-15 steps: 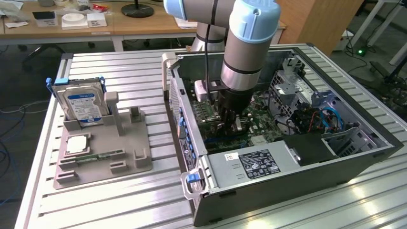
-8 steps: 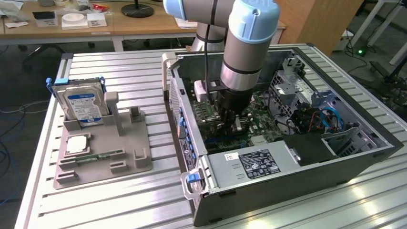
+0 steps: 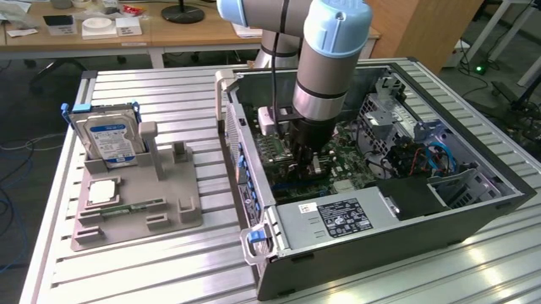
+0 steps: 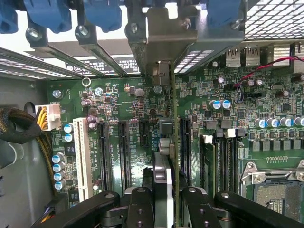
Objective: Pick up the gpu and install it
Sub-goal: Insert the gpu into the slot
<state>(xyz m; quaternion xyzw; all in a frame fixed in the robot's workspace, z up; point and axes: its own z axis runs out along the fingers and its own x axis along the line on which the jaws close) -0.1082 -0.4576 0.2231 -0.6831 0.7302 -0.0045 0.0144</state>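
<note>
Black tool (image 4: 164,199) fingers (image 4: 137,209) sit closest to the wrist cam, pinching the gpu (image 4: 173,142) edge-on; card stands upright, thin green edge running from between the fingers toward its silvery bracket (image 4: 166,33) at the case's rear wall. Card hangs over the motherboard (image 4: 118,104), lined up w/ the row of black expansion slots (image 4: 122,147); can't tell if its edge is seated in a slot or just above. White slot (image 4: 81,156) lies further along the same row, w/ the yellow-wired power connector (image 4: 47,116) beyond it. Empty CPU socket (image 4: 275,185) on the other side of the card.

Ext. view: arm (image 3: 330,69) reaches straight down into the open PC case (image 3: 381,209), tool (image 3: 303,149) approx. frame centre, deep among the board parts. PSU (image 3: 338,218) at 6 o'clock from the tool, drive cage w/ blue cables (image 3: 431,155) at 3 o'clock. Grey parts holder (image 3: 139,199) at 9 o'clock, well apart on the bench (image 3: 152,272), carries a hard drive (image 3: 106,136) standing upright, a CPU chip (image 3: 101,192) lying flat and a memory stick (image 3: 131,207) just beside it.
</note>
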